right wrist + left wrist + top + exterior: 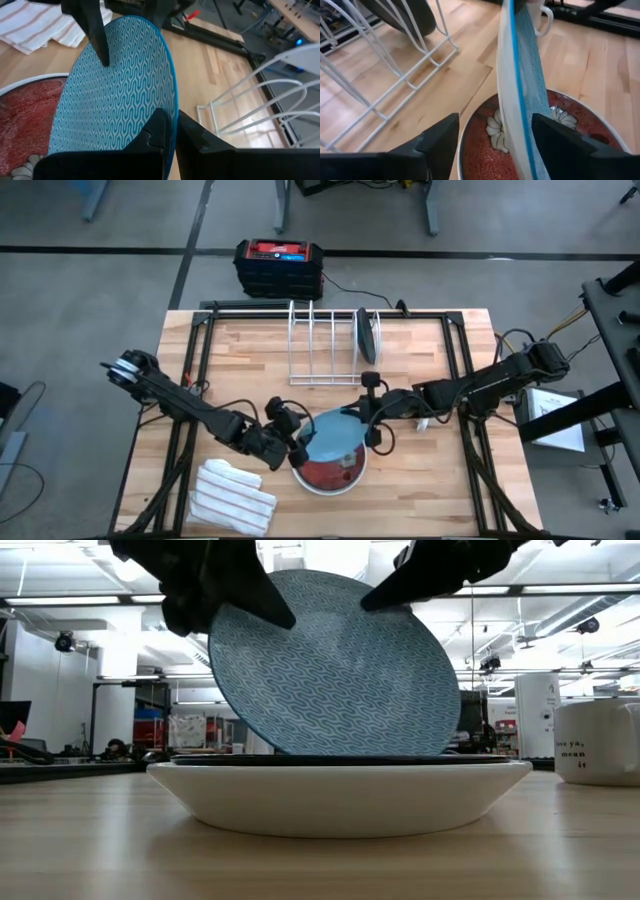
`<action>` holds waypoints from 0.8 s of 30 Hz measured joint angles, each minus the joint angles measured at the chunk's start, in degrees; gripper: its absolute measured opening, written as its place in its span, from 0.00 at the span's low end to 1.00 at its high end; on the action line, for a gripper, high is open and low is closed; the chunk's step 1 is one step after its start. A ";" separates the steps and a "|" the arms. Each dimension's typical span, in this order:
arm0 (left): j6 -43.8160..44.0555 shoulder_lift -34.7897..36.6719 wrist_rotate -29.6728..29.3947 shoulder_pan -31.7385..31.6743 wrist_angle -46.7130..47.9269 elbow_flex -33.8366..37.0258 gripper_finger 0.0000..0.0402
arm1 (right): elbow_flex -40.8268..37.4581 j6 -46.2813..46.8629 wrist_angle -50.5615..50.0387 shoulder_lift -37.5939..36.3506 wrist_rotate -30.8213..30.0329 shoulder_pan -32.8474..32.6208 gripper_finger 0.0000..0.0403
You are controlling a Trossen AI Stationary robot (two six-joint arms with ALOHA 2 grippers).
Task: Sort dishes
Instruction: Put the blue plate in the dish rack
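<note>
Two grippers on one dish: the light blue plate [331, 437] is tipped up on edge over the red flowered dish [330, 472], which sits in the white dish [340, 798]. Right gripper [169, 131] pinches the plate's rim. Left gripper [492, 142] is spread, one finger either side of the rim — not gripping.

Step in hand, I judge: pulling the blue plate off the stack for the rack [325, 345], beyond both grippers, where the dark dish [367, 335] already stands.

Next move: close the left gripper on the rim, then let go with the right.

Hidden — the plate's lower edge behind the white dish's wall.
</note>
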State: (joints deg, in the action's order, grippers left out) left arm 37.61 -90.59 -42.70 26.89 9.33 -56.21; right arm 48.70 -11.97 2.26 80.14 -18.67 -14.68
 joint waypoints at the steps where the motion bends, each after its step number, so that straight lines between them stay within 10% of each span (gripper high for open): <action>1: 0.00 -0.36 0.22 0.00 -0.28 -0.03 0.58 | 0.22 -0.48 -0.02 0.01 0.08 0.00 0.01; 16: -3.39 -5.38 0.44 -0.07 5.02 -9.77 0.08 | 0.75 -3.82 0.04 -0.09 1.29 -0.24 0.02; 24: -0.15 -5.50 -1.58 0.20 14.98 -14.62 0.06 | 0.75 -3.76 -0.04 -1.88 1.28 -0.19 0.05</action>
State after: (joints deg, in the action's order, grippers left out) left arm 37.46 -96.09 -44.28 27.09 24.31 -70.82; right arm 49.45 -15.73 2.22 78.26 -17.40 -14.87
